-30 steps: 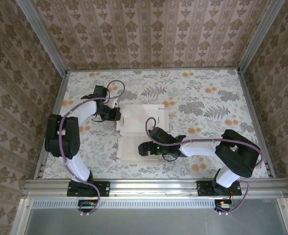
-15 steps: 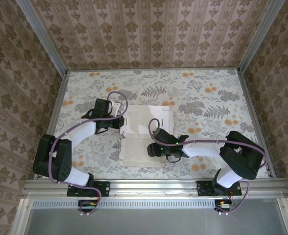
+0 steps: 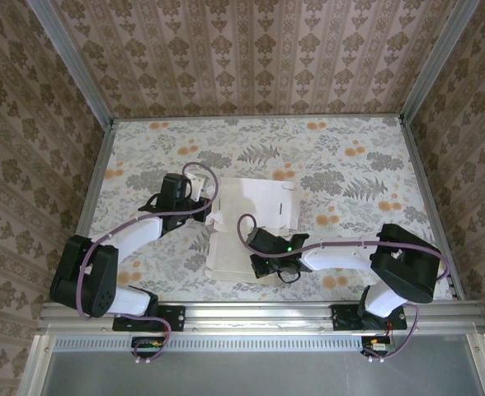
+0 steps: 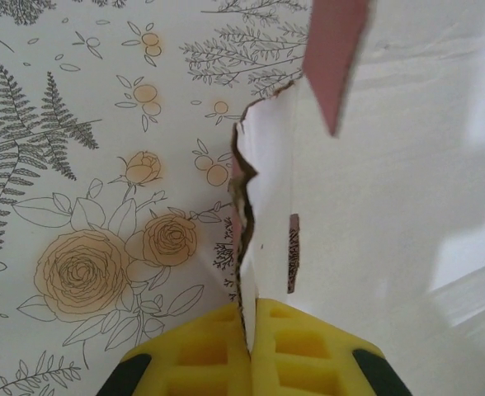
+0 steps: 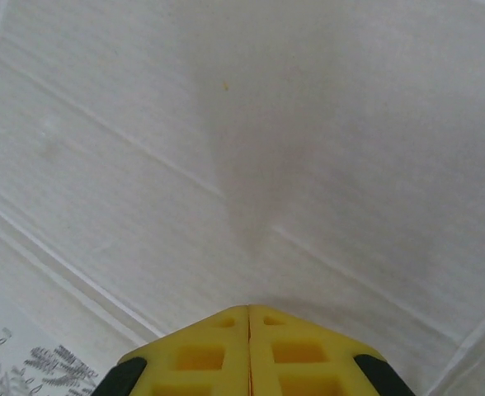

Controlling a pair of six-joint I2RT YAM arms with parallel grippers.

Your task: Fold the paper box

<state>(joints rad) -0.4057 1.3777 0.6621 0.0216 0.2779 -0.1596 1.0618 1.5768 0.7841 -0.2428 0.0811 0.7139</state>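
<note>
While apparently pinning the paper box flat with closed, empty right gripper, clamps left gripper on its left edge, likely to fold.

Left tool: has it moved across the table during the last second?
Yes. The left tool, shut on the paper box at its left edge, has come toward the near rail and slightly to the right.
</note>
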